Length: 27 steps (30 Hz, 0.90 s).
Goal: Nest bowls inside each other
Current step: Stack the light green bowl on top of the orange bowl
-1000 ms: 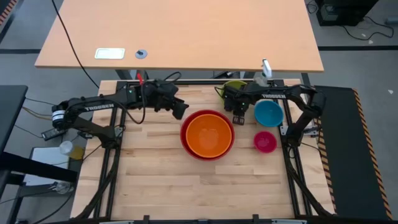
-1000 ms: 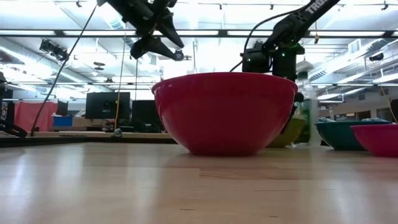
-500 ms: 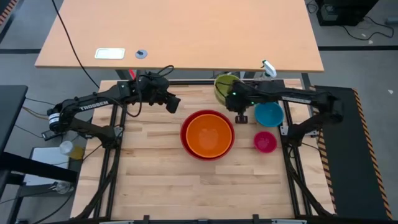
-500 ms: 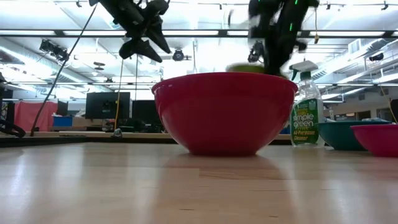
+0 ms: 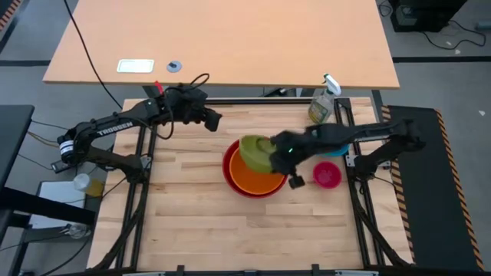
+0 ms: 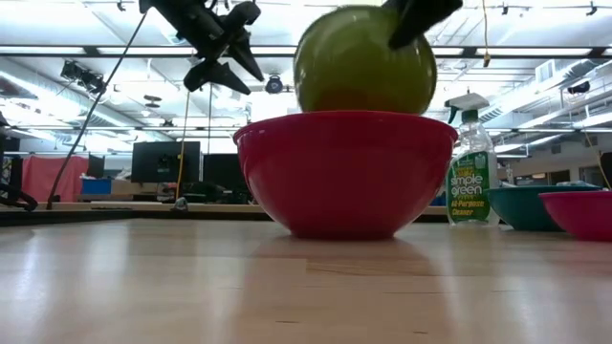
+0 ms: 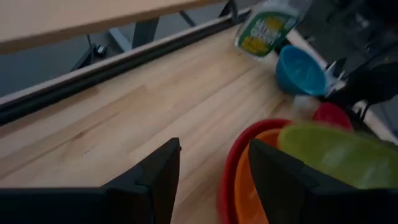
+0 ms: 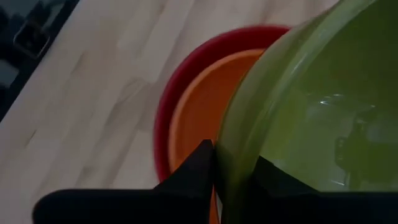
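The orange bowl (image 5: 257, 178) sits nested in the red bowl (image 5: 230, 170) at the table's middle. A green bowl (image 5: 256, 152) hangs tilted over them, and my right gripper (image 5: 278, 153) is shut on it; in the low view the green bowl (image 6: 363, 62) is just above the red bowl's rim (image 6: 344, 122). The blue bowl (image 5: 332, 151) and the pink bowl (image 5: 327, 175) stand on the table at the right. My left gripper (image 5: 212, 119) hovers open to the far left of the stack, holding nothing. My right gripper pinches the green bowl's rim (image 8: 227, 158), one finger (image 8: 194, 169) outside the wall and one (image 8: 273, 180) inside. The fingers come slanting down from the table's right. The bowl is lifted clear and tilted, over the orange bowl (image 8: 199, 112).
A clear spray bottle (image 5: 322, 100) stands at the far right edge, beyond the blue bowl. The right arm reaches across above the blue bowl. Bare wood lies on the near half and left of the stack.
My right gripper has lifted the green bowl from the far right, beside the spray bottle, and swung it up and toward the table's middle; it now hangs tilted over the red and orange bowls. My left gripper has drawn back toward the far left.
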Tool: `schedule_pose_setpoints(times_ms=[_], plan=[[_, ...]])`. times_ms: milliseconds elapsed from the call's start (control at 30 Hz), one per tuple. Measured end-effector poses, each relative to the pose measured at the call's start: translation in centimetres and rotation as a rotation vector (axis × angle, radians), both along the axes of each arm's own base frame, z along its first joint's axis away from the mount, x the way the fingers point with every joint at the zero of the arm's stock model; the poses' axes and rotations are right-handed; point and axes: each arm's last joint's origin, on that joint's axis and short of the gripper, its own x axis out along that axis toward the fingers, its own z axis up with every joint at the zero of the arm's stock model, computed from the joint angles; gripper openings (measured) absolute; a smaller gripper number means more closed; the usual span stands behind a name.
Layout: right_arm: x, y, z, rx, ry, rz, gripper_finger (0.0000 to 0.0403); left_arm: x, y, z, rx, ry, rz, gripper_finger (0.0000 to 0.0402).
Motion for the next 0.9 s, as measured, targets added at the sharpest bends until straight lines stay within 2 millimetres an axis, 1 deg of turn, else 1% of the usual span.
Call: schedule_pose_setpoints(times_ms=[133,233,367,467,567,700,800,900], plan=[[1.5,0.1,-2.3,0.047,0.086,0.021,0.0064,0.4,0.0,0.0,0.004,-0.016,-0.006,0.0192],[1.9,0.0,-2.9,0.076,0.104,0.046,0.0088,0.4,-0.1,0.0,-0.002,-0.019,-0.015,0.0192],[2.1,0.0,-3.0,0.091,0.111,0.034,0.0156,0.5,-0.2,0.0,-0.002,-0.017,-0.033,0.0192],[1.8,-0.1,-2.1,0.103,0.103,0.010,0.0214,0.5,-0.3,-0.1,0.004,-0.012,-0.047,0.0192],[0.6,-0.4,-0.3,0.125,0.172,-0.087,0.0251,0.5,-0.3,-0.1,-0.009,-0.013,-0.065,0.0192],[-2.5,-1.6,1.5,0.164,0.239,-0.268,0.0263,0.4,-0.4,-0.2,-0.003,0.008,-0.117,0.0192],[-5.1,-2.2,1.4,0.149,0.283,-0.419,0.0258,0.5,-0.5,-0.2,0.023,0.022,-0.153,0.0192],[-6.7,-2.3,1.3,0.214,0.223,-0.502,0.0251,1.0,-1.1,0.1,0.016,-0.035,-0.265,0.0192]])
